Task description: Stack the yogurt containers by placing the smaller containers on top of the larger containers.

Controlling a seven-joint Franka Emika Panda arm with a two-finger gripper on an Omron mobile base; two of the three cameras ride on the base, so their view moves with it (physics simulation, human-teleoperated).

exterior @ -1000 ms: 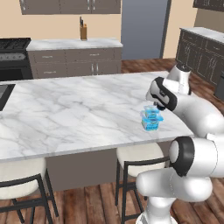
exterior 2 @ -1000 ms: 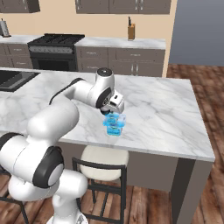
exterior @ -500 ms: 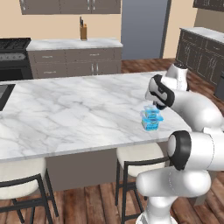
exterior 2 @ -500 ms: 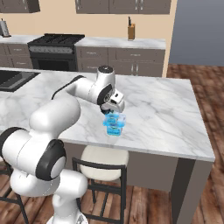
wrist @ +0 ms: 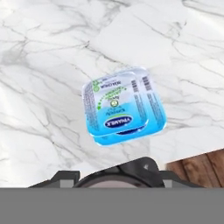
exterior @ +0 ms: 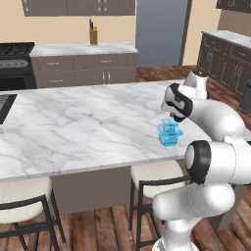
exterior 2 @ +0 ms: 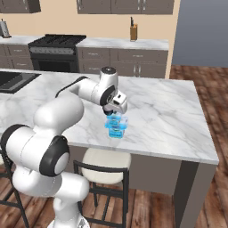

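Observation:
Two translucent light-blue yogurt containers stand stacked on the marble island, near its front edge. In the hand view the smaller container [wrist: 116,105] lies on top, turned a little askew. The wider rim of the larger container [wrist: 156,114] sticks out beneath it. The stack [exterior: 170,135] [exterior 2: 116,128] is upright. My gripper [exterior: 172,120] [exterior 2: 115,114] hangs just above the stack, pointing down. Its jaws stand partly apart with nothing between them. The fingertips are hidden in the hand view.
The marble island [exterior: 73,127] [exterior 2: 169,111] stretches far to the left of the stack, and its front edge runs close by. Stools [exterior: 152,171] [exterior 2: 104,162] stand below the edge. A stove [exterior 2: 55,42] and a knife block [exterior: 93,35] sit on the back counter.
The arm's upper links have shifted slightly. The hand stays over the stack, and the containers have not moved.

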